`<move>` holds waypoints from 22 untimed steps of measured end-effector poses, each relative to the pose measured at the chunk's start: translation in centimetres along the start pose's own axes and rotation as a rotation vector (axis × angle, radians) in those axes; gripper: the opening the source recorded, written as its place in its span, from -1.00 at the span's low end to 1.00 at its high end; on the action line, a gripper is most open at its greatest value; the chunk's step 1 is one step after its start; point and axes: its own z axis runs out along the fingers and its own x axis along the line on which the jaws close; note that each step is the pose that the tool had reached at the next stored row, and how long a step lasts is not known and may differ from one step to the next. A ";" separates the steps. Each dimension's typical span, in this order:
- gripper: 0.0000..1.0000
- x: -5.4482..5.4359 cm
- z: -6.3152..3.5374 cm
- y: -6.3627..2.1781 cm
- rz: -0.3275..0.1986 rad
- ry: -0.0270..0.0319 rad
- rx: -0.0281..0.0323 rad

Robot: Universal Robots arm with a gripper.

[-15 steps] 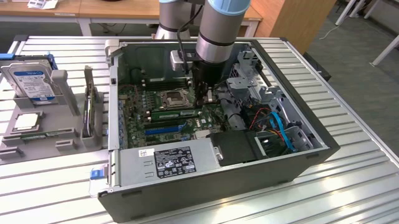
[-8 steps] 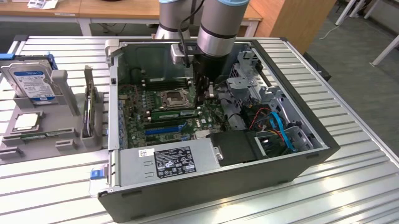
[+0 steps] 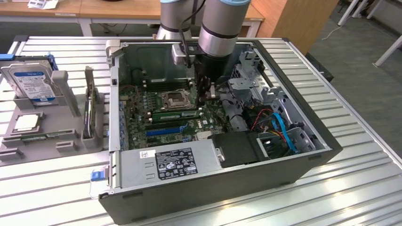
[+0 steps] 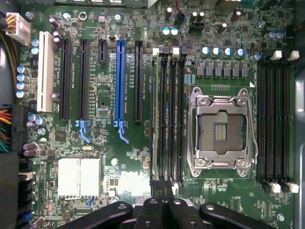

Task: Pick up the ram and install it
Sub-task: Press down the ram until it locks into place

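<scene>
While hand (image 4: 164, 210) shut, ram (image 4: 153, 114) slotted; labels unreadable.

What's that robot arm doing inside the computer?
The robot arm's gripper is shut and reaching down into an open computer case, right over the motherboard. It hangs above the memory slots beside the empty processor socket, where a green ram stick sits in a slot. Outside the case, a hard drive stands in a grey holder.

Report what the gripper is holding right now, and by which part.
Nothing appears to be held. The gripper is shut with nothing between its fingertips; the ram stands on edge in a slot of the motherboard.
</scene>
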 end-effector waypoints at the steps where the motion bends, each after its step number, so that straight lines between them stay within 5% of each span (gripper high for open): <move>1: -0.80 0.0 0.00 0.16 0.000 0.0001 0.0000; 22: -0.80 0.0 0.22 5.43 0.000 0.0000 0.0000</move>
